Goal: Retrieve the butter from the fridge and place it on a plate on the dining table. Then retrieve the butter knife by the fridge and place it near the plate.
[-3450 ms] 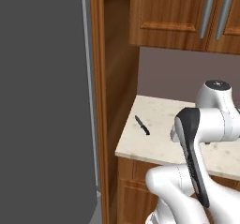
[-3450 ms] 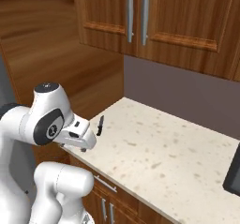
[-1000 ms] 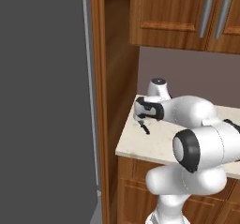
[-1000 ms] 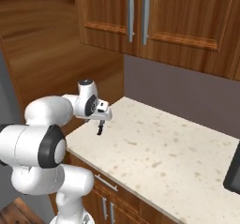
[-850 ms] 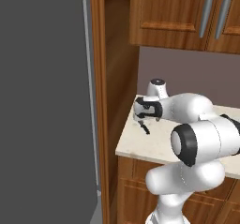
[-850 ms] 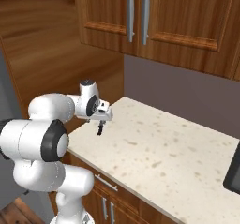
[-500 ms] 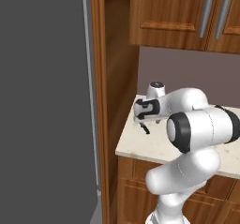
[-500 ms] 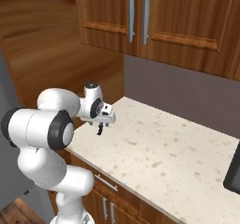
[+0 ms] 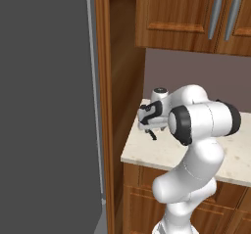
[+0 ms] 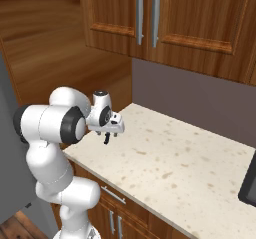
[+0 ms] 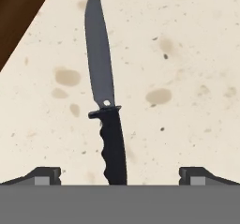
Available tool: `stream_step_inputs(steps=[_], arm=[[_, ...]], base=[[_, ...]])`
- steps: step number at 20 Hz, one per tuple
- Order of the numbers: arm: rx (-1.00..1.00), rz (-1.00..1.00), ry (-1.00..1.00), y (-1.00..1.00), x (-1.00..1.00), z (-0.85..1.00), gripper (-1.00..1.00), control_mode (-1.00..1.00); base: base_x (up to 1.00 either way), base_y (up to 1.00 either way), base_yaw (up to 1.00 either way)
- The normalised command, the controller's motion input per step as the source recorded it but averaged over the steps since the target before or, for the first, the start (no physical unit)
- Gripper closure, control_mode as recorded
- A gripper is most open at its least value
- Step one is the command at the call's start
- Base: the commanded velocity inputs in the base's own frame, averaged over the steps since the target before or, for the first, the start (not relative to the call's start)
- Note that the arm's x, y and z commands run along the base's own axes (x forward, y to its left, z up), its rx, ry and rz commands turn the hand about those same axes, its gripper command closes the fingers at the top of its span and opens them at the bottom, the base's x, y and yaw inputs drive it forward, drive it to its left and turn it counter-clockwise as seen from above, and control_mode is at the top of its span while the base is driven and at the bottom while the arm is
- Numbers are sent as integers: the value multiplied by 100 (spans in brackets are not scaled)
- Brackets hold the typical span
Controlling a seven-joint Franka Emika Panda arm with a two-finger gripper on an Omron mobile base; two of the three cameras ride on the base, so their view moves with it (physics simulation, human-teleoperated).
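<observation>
Gripper (image 11: 120, 174) points down at the beige speckled counter (image 11: 187, 54), jaws spread wide apart with nothing between the pads. Fingertips (image 11: 44, 174) show at the two lower corners of the hand view, well clear of each other. Butter knife (image 11: 105, 110) lies flat on the counter directly ahead of the jaws, centred in the gap between them: black ribbed handle toward the gripper, grey blade running away from it, slightly tilted. No contact visible between fingers and knife. In the left base view the gripper (image 9: 148, 122) hangs over the counter's far left corner, the knife (image 9: 152, 133) just below it, the grey fridge (image 9: 46, 105) off to one side. Right base view: gripper (image 10: 111, 125) above knife (image 10: 106, 139).
</observation>
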Motion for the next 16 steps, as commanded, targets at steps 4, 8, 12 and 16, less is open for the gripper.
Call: stream_step_inputs(steps=[4,8,12,16], arm=[[0,0,3,3,16,-23,-100,-100],[0,0,2,0,13,-34,-100,-100],[0,0,0,0,15,-36,-100,-100],[0,0,0,0,11,-31,-100,-100]], base=[[0,0,0],[0,0,0],[0,0,0],[0,0,0]])
